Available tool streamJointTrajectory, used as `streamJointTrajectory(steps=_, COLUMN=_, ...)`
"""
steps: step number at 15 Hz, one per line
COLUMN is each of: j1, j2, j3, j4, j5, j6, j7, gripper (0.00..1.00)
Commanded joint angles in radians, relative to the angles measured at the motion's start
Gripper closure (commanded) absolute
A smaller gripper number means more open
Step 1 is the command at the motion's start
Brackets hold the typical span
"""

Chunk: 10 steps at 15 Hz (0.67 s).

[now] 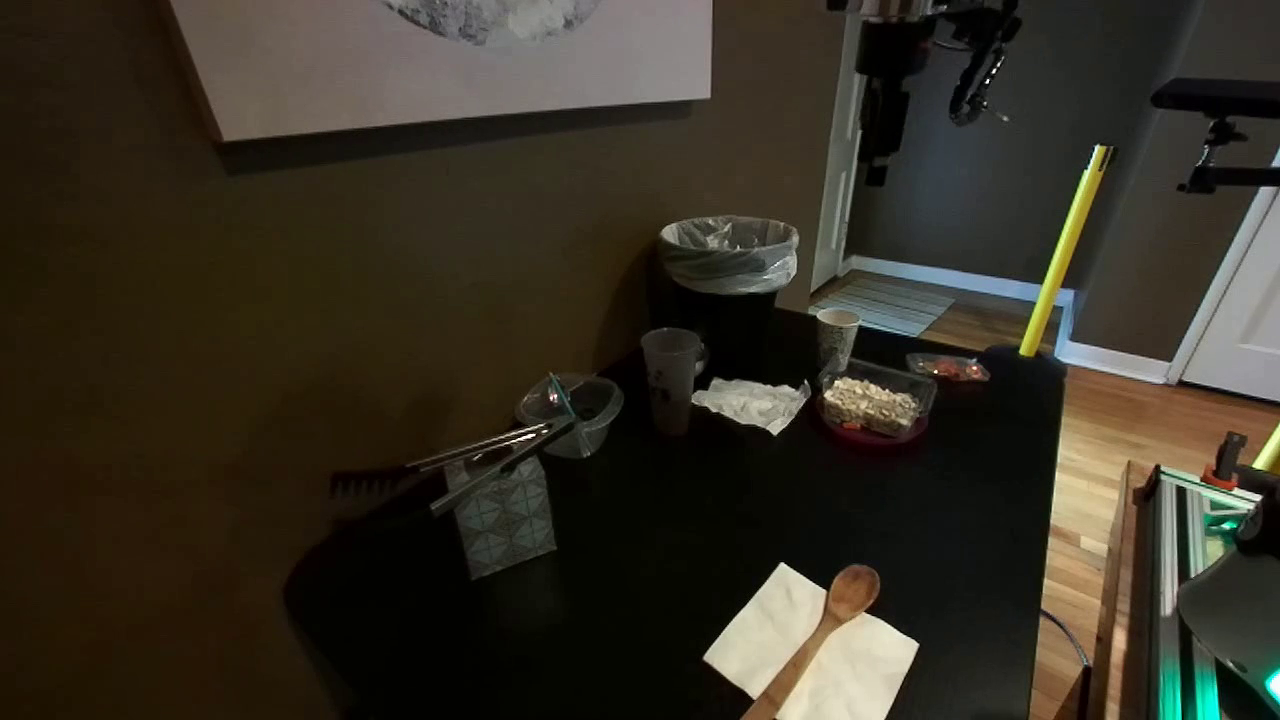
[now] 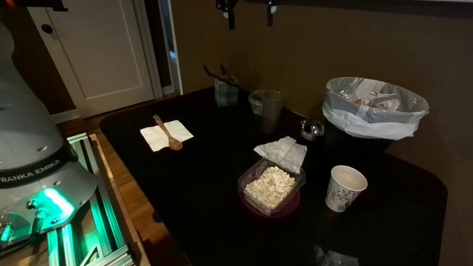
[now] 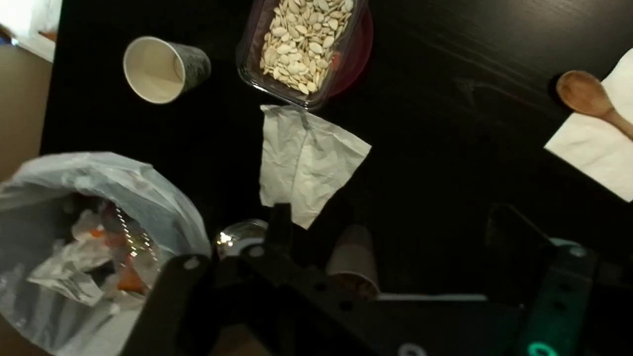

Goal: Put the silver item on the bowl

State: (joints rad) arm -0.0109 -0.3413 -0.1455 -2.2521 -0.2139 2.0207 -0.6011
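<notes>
Silver tongs (image 1: 505,466) first, gripped square

They rest, arms splayed, on a patterned box (image 1: 508,530), eight o'clock from the clear tub (image 1: 598,430) in an exterior view. The claw (image 2: 251,26) hangs high and wide, holding nothing. Best come straight down across the joined end and lift before swinging; the small metal bowl (image 2: 311,135), probably the target, lies four o'clock from the tongs in an exterior view.
</notes>
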Motion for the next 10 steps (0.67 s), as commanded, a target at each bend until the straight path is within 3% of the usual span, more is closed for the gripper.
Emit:
streamJointTrajectory(steps=1, j1=0.078, j2=-0.011, j3=0.042, j4=-0.059, j5=0.070, j6=0.036, j7=-0.088, gripper=0.00)
streamJointTrajectory(steps=7, j1=0.207, j2=0.084, j3=0.100, j4=-0.067, j5=0.298, j6=0.114, j7=-0.235, gripper=0.00)
streamJointTrajectory(steps=10, j1=0.186, j2=0.069, j3=0.129, j4=-0.073, j5=0.270, j6=0.096, j7=-0.195, gripper=0.00)
